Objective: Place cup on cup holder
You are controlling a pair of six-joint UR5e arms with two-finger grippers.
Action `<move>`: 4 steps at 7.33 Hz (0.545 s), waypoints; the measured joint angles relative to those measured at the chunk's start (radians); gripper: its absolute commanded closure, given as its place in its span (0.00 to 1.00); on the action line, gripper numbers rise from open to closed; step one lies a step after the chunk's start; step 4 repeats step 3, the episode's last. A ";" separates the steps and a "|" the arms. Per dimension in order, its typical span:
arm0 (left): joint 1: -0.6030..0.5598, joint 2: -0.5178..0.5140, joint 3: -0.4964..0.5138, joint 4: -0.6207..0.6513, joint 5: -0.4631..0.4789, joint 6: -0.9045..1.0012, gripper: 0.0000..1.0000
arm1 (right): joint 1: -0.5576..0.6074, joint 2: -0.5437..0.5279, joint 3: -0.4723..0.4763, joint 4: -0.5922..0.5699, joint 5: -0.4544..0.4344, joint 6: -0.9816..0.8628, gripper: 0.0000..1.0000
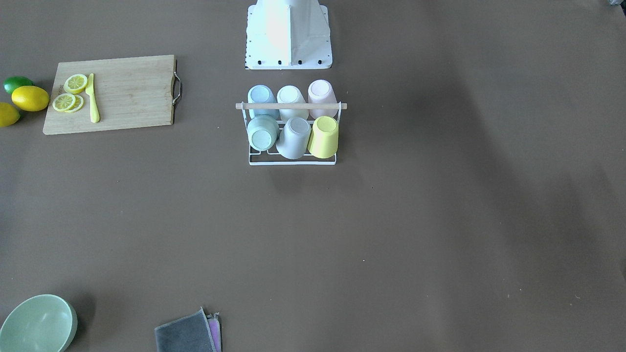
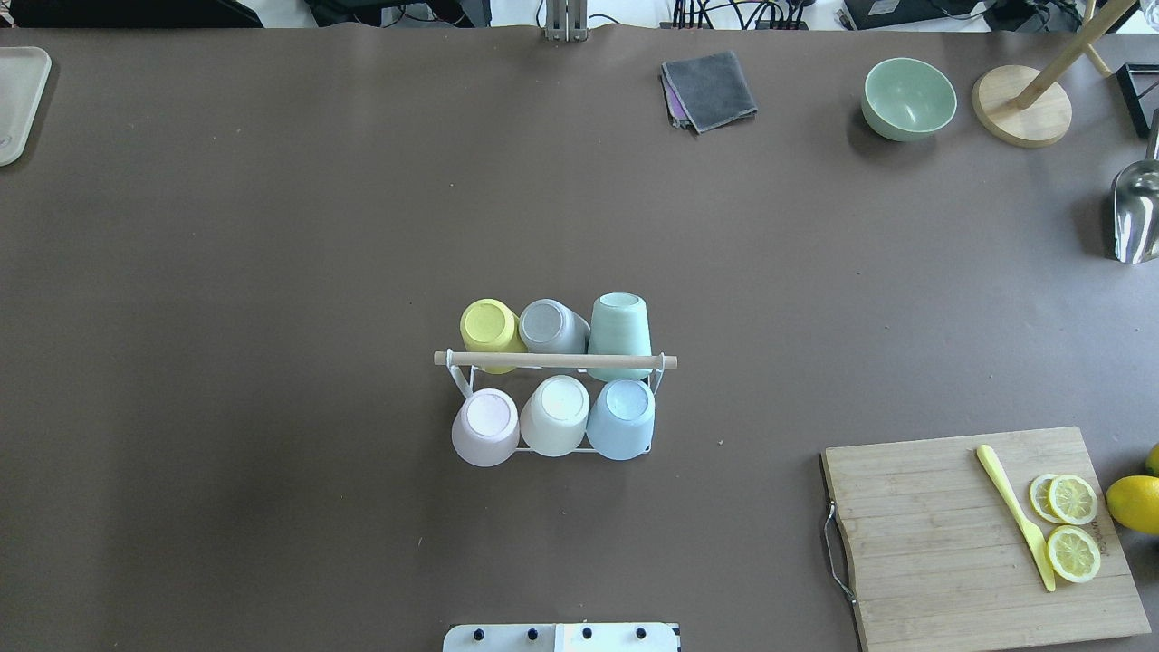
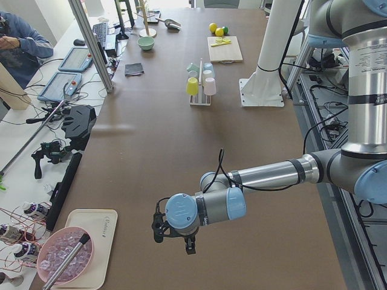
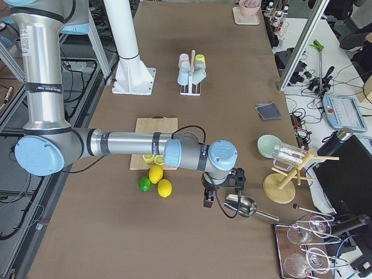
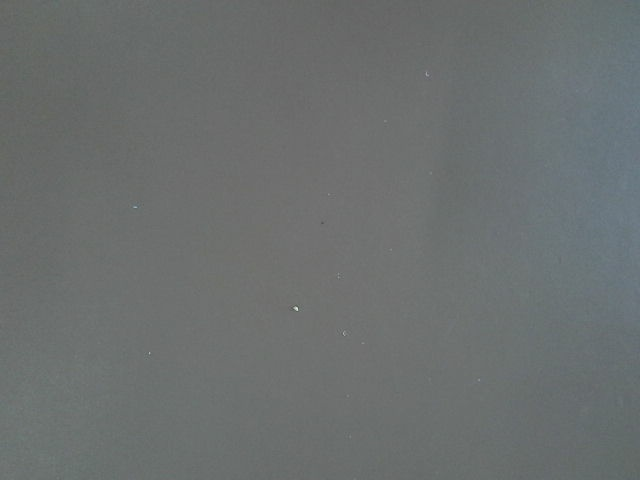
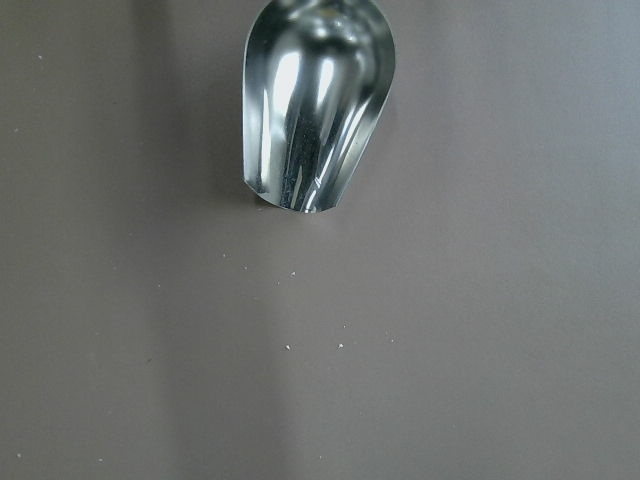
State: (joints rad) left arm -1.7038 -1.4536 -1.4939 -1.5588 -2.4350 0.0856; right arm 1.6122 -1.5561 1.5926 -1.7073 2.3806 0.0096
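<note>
The cup holder (image 2: 554,360), a white wire rack with a wooden rod across its top, stands mid-table near the robot base and also shows in the front view (image 1: 292,106). Several cups sit upside down on its prongs: yellow (image 2: 490,326), grey (image 2: 549,328) and green (image 2: 620,326) in the far row, pink (image 2: 486,427), white (image 2: 555,416) and blue (image 2: 622,419) in the near row. My left gripper (image 3: 173,243) hangs over bare table far to the left. My right gripper (image 4: 222,195) hangs far to the right, by a metal scoop. Both are open.
A cutting board (image 2: 951,543) with lemon slices and a yellow knife (image 2: 1014,516) lies front right, whole lemons (image 2: 1134,503) beside it. A metal scoop (image 6: 315,110), a green bowl (image 2: 908,98), a folded grey cloth (image 2: 711,89) and a wooden stand (image 2: 1021,118) are at the far right.
</note>
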 measured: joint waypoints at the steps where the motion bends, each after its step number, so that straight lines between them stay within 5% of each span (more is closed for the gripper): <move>1: -0.001 0.007 -0.002 0.004 -0.001 -0.001 0.01 | 0.000 -0.001 0.000 0.000 0.000 0.000 0.00; 4: -0.002 0.033 -0.012 0.009 0.001 -0.001 0.01 | 0.000 -0.001 0.001 0.000 0.001 -0.001 0.00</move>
